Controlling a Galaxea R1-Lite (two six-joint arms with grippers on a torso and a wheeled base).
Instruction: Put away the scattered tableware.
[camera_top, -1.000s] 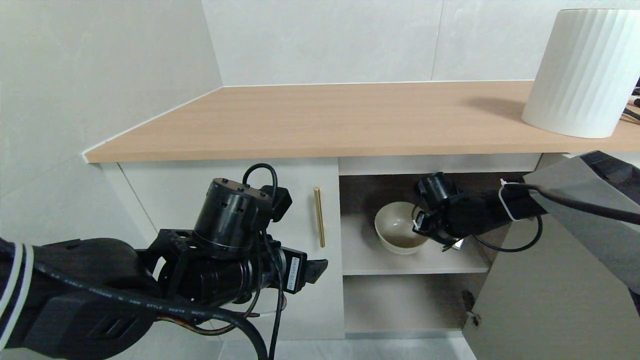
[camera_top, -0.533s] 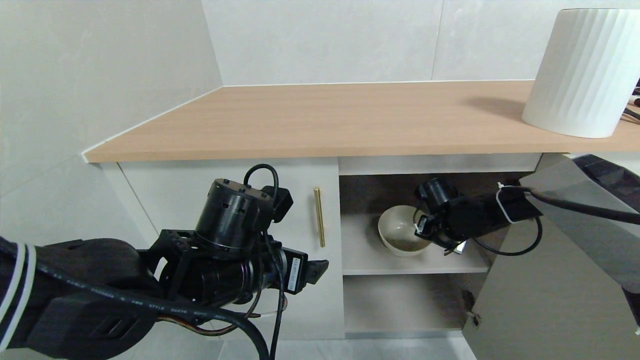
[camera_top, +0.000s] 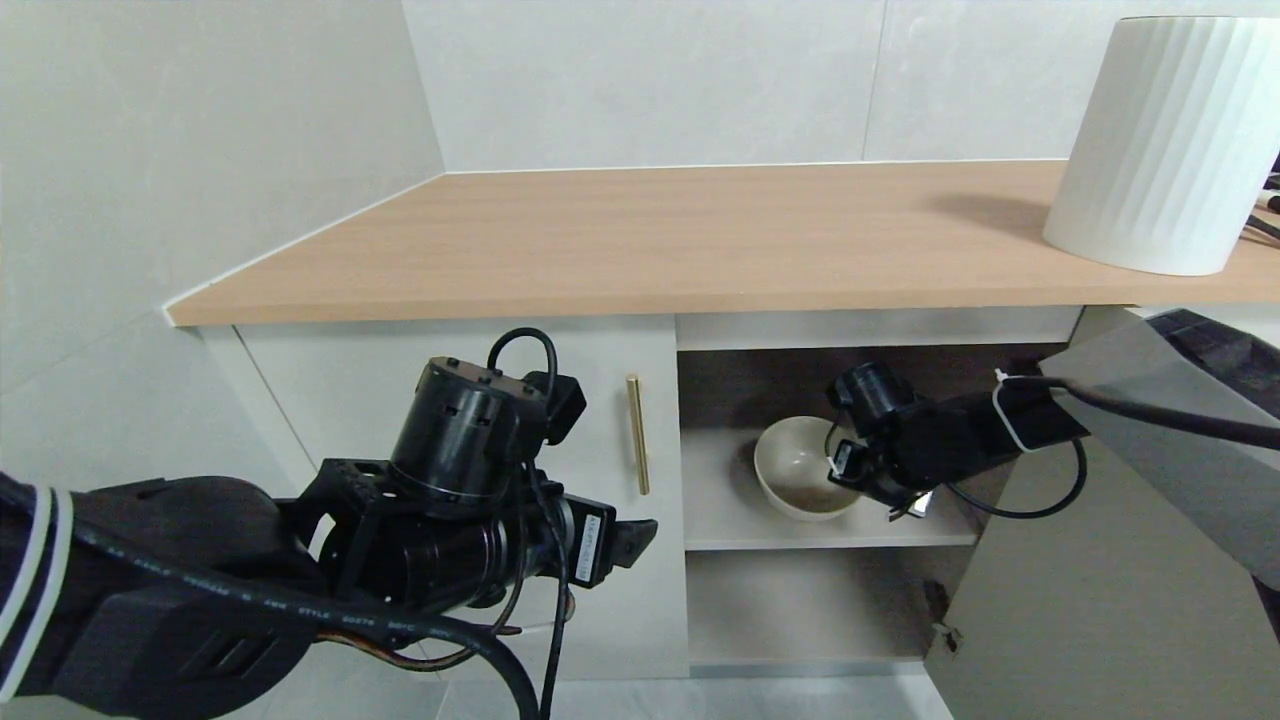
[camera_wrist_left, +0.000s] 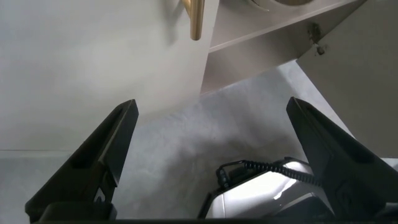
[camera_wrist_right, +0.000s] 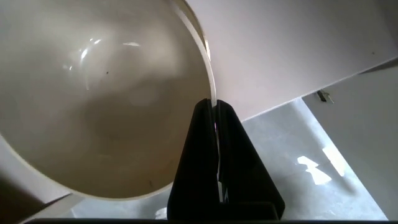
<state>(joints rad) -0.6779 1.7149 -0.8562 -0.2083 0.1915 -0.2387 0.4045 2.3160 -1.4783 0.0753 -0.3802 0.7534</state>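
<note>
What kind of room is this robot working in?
Probably a home kitchen: a light wooden countertop against pale tiled walls, a white cabinet with a brass bar handle beneath, and a beige ceramic bowl held inside it by the right gripper.

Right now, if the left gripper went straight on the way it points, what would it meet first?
Probably the floor just below the closed door; depth is unclear. The left gripper is open and empty.

Glossy ceramic bowl; matt wood-grain countertop; brushed brass-look metal door handle.
</note>
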